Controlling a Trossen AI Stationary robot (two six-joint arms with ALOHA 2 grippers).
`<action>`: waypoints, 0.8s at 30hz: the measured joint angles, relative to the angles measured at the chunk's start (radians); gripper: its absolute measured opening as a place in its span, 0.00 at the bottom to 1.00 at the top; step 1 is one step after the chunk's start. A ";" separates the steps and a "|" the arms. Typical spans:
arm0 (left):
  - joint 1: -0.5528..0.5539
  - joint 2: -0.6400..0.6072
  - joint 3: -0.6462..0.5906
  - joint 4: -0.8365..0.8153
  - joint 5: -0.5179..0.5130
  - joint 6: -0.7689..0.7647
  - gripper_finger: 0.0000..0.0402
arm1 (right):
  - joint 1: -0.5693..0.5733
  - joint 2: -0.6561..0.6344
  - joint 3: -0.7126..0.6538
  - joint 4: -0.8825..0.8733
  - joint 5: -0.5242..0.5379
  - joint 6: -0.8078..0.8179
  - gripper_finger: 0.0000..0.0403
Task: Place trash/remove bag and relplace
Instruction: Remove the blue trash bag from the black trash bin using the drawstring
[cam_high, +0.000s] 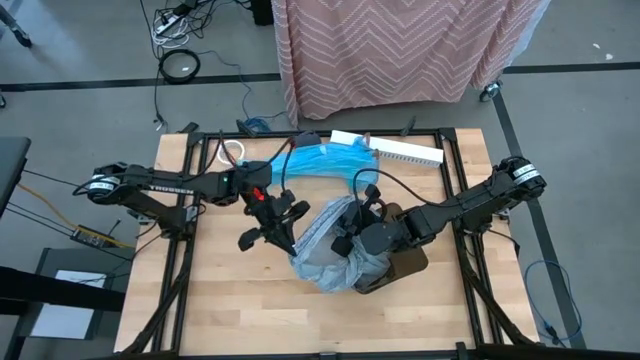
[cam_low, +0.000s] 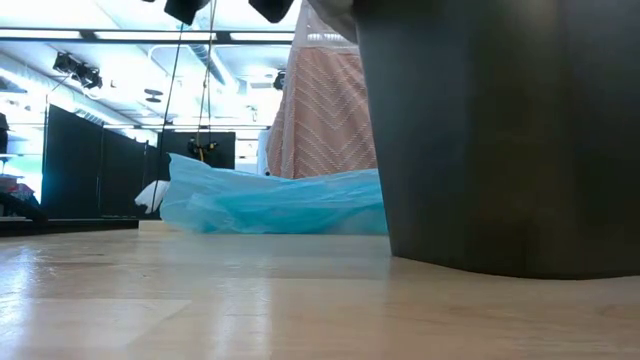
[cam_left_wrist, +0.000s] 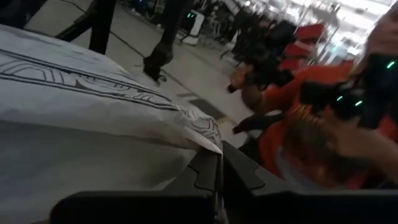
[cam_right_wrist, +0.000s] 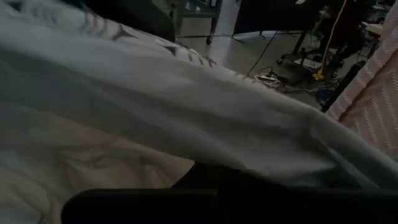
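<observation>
The grey translucent bag (cam_high: 330, 250) stands bunched up over the dark bin (cam_high: 405, 262) on the table's right half. In the low view the bin (cam_low: 500, 140) fills the right side. My left gripper (cam_high: 283, 232) is at the bag's left side, shut on it. In its wrist view (cam_left_wrist: 217, 171) the bag (cam_left_wrist: 81, 124) spreads pale with printed lines. My right gripper (cam_high: 358, 238) is at the bag's top right. Its wrist view shows the film (cam_right_wrist: 186, 112) draped over the dark shut fingers (cam_right_wrist: 217, 177). No trash scraps show. My left gripper pinches a pointed edge of the bag's film (cam_left_wrist: 208, 146) between its two shut fingers (cam_left_wrist: 205, 174), reaching in from the table's left. The bag is raised above the table and bunched. My right gripper is shut on the bag's upper part (cam_right_wrist: 261, 158), coming from the table's right. The film drapes over the fingertips and hides the place of contact.
A bright blue plastic bag (cam_high: 325, 160) lies on the table's far side and also shows in the low view (cam_low: 270, 205). A white flat object (cam_high: 400, 150) sits by the far edge. Bare wood (cam_high: 240, 300) lies near the front. A pink patterned cloth (cam_high: 400, 50) hangs beyond the table.
</observation>
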 joint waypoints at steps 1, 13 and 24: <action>0.000 0.000 0.000 -0.021 -0.009 0.032 0.07 | 0.000 0.000 0.000 0.000 0.000 0.000 0.00; 0.096 -0.004 0.000 -0.015 0.152 0.010 0.09 | -0.004 -0.001 0.001 -0.046 -0.020 0.059 0.00; 0.170 -0.004 0.000 0.000 0.355 -0.025 0.15 | -0.013 -0.002 0.003 -0.085 -0.042 0.100 0.00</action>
